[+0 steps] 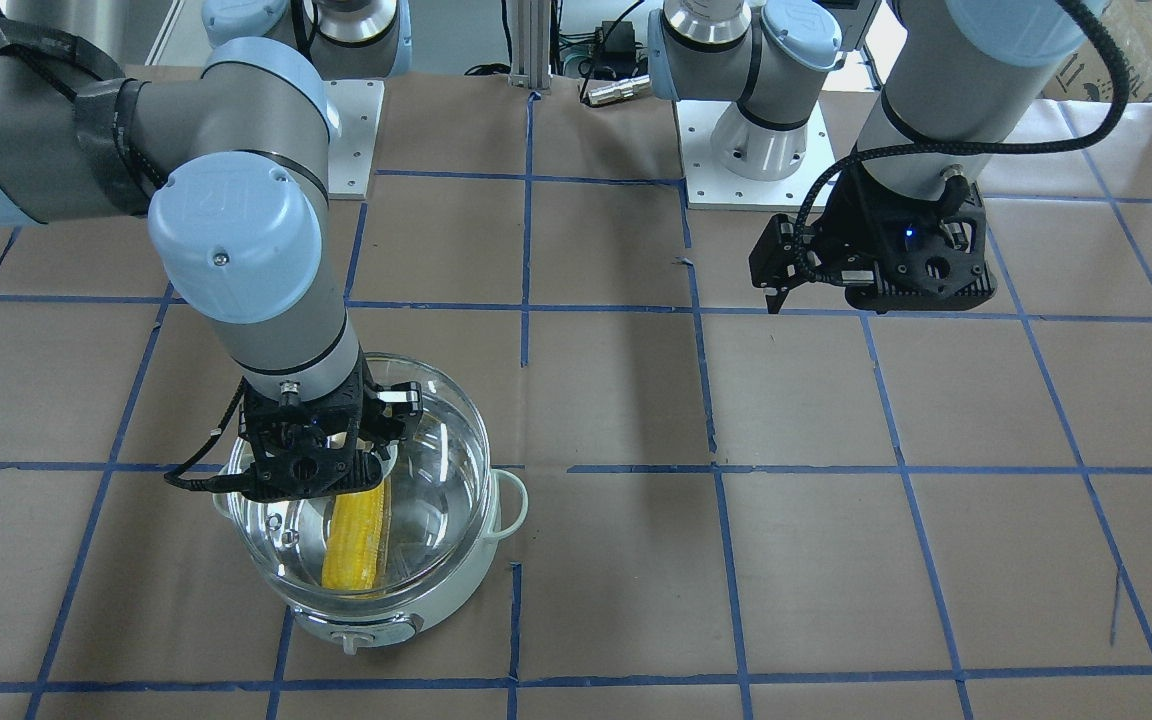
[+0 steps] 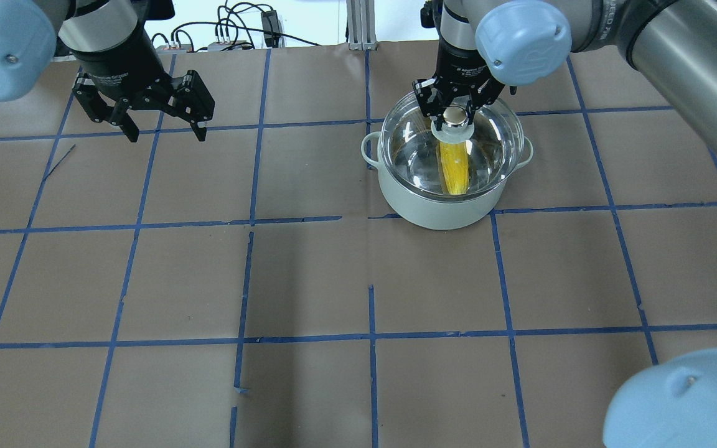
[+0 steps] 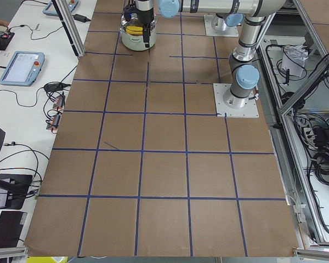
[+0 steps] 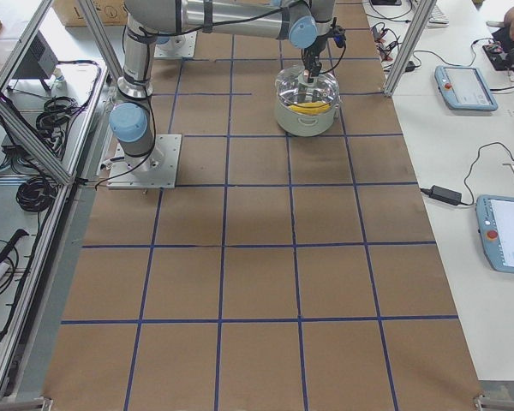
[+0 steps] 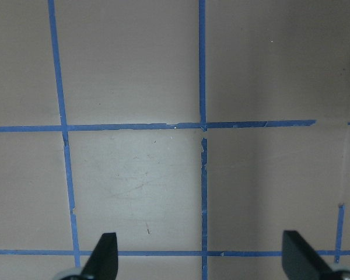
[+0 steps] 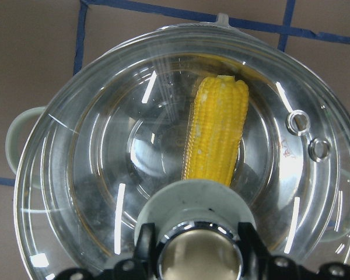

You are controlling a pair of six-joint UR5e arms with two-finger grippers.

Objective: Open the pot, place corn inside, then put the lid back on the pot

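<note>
My right pincer (image 2: 456, 115) grips the knob of the clear glass lid (image 2: 489, 143) over the pale mint round pot (image 2: 433, 211), at one o'clock on the table (image 2: 309, 280). I see the yellow corn ear (image 2: 455, 168) inside. My left pincer (image 2: 166, 136) hangs wide at eleven o'clock.

I see yellow corn (image 2: 455, 167) in a pale mint-white pot (image 2: 439, 208) with a shiny silver inside. The lid (image 2: 414, 134) is clear glass with a silver-topped knob (image 2: 455, 116). The table (image 2: 309, 280) is brown with blue lines (image 2: 147, 341) in squares. The left gripper (image 2: 167, 135) and right gripper (image 2: 455, 113) are black.
</note>
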